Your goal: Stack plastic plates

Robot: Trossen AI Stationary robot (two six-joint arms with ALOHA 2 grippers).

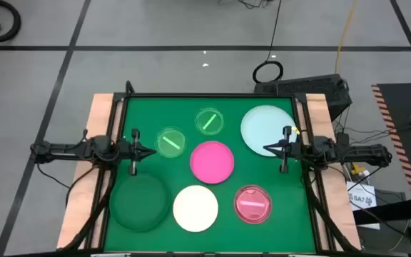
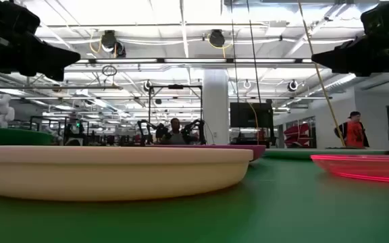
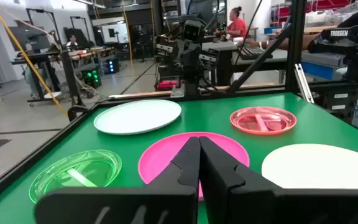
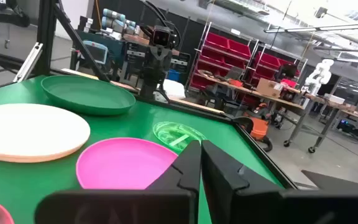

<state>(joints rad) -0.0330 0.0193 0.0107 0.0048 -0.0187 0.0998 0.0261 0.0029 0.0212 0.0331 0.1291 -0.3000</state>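
All seven plates lie flat and apart on the green mat. In the high view the pale blue plate [image 1: 267, 128] is far right, and the two small green striped plates [image 1: 209, 121] [image 1: 170, 141] are far centre. The magenta plate [image 1: 212, 161] is in the middle, and the cream plate [image 1: 195, 208], the dark green plate [image 1: 140, 203] and the translucent pink plate [image 1: 252, 203] are near. My left gripper [image 1: 150, 151] [image 3: 199, 149] hovers shut at the left, just beside a small green plate. My right gripper [image 1: 266, 149] [image 4: 201, 152] hovers shut at the near edge of the pale blue plate.
A black frame [image 1: 123, 107] borders the mat, with wooden table strips [image 1: 102, 107] outside it. The two arms face each other across the middle of the table. Bare mat [image 1: 291, 185] shows between the plates. People and workshop gear stand in the room beyond.
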